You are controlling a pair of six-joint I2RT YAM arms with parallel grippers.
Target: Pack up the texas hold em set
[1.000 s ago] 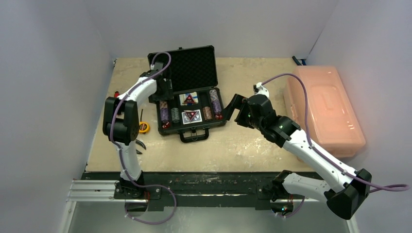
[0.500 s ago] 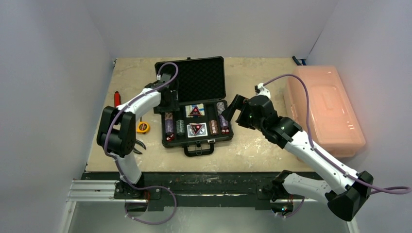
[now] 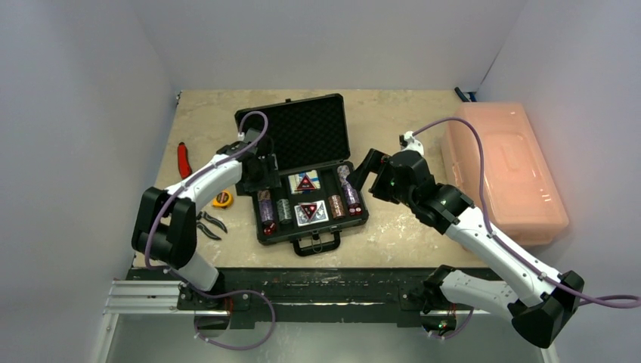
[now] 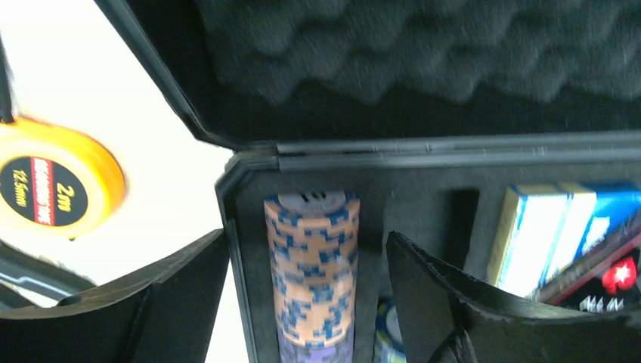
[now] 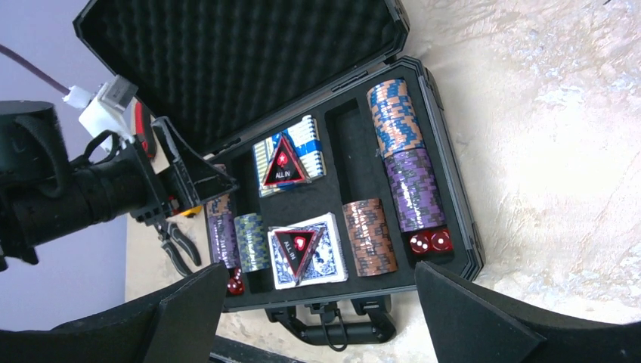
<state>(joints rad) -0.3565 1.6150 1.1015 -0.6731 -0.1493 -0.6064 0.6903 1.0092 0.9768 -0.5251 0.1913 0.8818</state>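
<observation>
The black case (image 3: 302,132) lies open mid-table with its foam lid up at the back. Its tray holds chip stacks (image 3: 350,193), two card decks (image 3: 305,183) and red dice (image 3: 355,209). My left gripper (image 3: 255,180) is at the tray's back left corner. In the left wrist view, the gripper (image 4: 306,236) straddles the case wall (image 4: 234,227) and an orange and blue chip stack (image 4: 311,272). One finger is outside and one inside. My right gripper (image 3: 365,168) hovers open and empty by the tray's right side. Its view shows the case (image 5: 249,68), decks (image 5: 306,249) and dice (image 5: 429,242).
A large pink bin (image 3: 503,170) stands along the right wall. A yellow tape measure (image 3: 222,199), black-handled pliers (image 3: 205,224) and a red-handled tool (image 3: 184,159) lie left of the case. The case handle (image 3: 317,243) points at the table's near edge.
The case has slid toward the near right and turned slightly, moving together with my left gripper. The right gripper has barely moved.
</observation>
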